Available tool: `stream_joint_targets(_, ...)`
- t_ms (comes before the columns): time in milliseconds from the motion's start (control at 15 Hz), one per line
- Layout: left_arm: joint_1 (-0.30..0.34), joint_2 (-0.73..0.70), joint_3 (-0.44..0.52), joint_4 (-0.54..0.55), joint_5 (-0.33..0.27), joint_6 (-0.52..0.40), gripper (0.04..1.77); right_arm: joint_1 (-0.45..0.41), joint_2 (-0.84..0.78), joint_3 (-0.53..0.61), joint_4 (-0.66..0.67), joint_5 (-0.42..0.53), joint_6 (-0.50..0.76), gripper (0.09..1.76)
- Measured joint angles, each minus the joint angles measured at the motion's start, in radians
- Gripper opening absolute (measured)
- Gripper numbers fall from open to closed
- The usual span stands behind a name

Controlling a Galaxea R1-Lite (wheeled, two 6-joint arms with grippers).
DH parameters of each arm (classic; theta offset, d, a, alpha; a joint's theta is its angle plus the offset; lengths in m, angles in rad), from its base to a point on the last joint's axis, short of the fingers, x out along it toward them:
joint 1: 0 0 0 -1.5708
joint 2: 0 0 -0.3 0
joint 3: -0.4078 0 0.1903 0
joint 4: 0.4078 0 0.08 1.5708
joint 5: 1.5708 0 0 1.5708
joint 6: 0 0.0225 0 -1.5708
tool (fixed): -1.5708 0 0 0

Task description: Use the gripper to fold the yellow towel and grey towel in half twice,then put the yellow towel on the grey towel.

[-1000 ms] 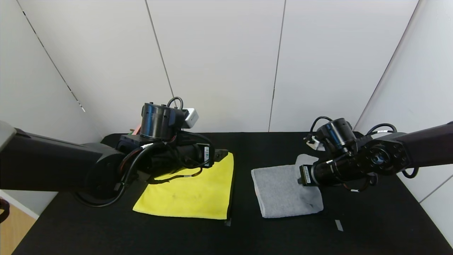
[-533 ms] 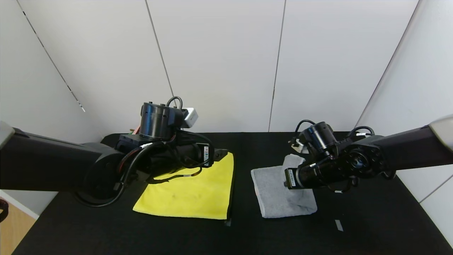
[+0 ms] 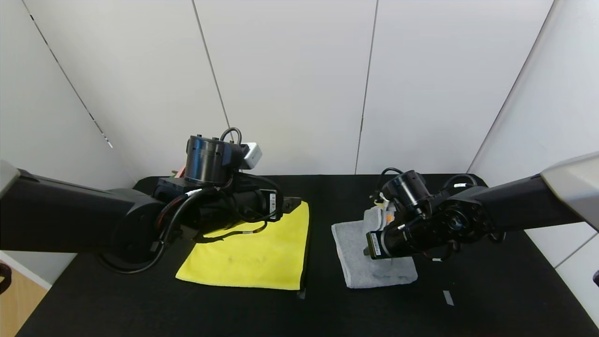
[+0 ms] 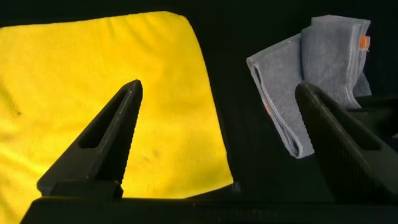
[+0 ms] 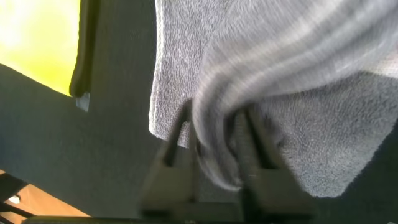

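Observation:
The yellow towel [image 3: 252, 257] [image 4: 93, 74] lies flat on the black table, left of centre. My left gripper [image 3: 292, 203] [image 4: 219, 86] hovers open above its far right corner, holding nothing. To the right, the grey towel [image 3: 355, 262] [image 4: 323, 56] [image 5: 323, 143] lies folded, with a raised flap showing an orange patch [image 3: 388, 217] at its far edge. Low over that towel's middle is my right gripper [image 3: 367, 250] [image 5: 212, 115]. Its jaws are slightly parted, and a loose fold of grey cloth lies between them.
The black table [image 3: 491, 290] carries two small grey tape marks [image 3: 448, 297] [image 3: 301, 294] near its front. A pink-orange object [image 3: 178, 173] peeks out behind the left arm at the back. White wall panels close off the back and sides.
My right arm has swept leftward over the grey towel, carrying its right edge across so the towel looks narrower. Its jaws have loosened. The left arm and the yellow towel have not moved.

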Motion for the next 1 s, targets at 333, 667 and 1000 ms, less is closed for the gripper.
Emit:
stream_joint_targets(333, 0.004, -0.001, 0.000, 0.000, 0.000, 0.001, 1.72, 0.030, -0.003, 0.012, 0.000, -0.002, 0.006, 1.09)
stream_joint_targets(667, 0.005, -0.003, 0.000, -0.001, 0.000, 0.002, 1.72, 0.077, -0.029, 0.018, 0.000, -0.001, 0.010, 1.38)
stream_joint_targets(1000, 0.007, -0.004, 0.000, -0.001, 0.000, 0.001, 1.72, 0.136, -0.040, 0.017, -0.004, 0.005, 0.009, 1.54)
